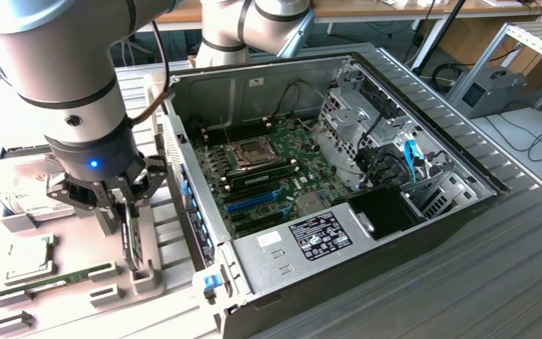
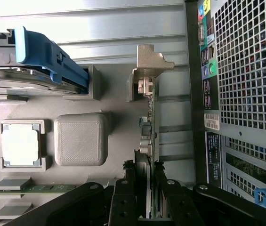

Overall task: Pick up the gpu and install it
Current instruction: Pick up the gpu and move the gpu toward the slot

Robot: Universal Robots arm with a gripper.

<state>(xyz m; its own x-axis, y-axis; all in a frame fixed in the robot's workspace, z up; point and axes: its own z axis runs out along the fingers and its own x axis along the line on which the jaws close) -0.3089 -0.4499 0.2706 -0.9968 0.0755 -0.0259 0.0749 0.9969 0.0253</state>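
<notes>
The hand's (image 2: 147, 207) black fingers sit closest to the wrist camera, one on each flat side of the gpu (image 2: 148, 136), and they look clenched on it rather than standing free. The card stands on edge in a slot of the grey printed fixture (image 2: 81, 139), its silver end bracket (image 2: 149, 59) at the far end from the fingers, just beside the rear grille of the computer case (image 2: 245, 70). I judge the pick-up step to be in hand: the card is grasped but not yet lifted out of its holder. Getting it free would call for a straight pull along the slot, since tilting could jam the card's edge. In the same fixture lie a processor (image 2: 20, 143), a green memory stick (image 2: 34, 189) and a hard drive (image 1: 22, 180). The case lies open on a ribbed grey metal surface (image 1: 497, 282), with the motherboard (image 1: 271, 162) and its blue expansion slots (image 1: 252, 203) exposed. Behind it are wooden desks, loose cables and a grey box (image 1: 488, 88) on the floor.
</notes>
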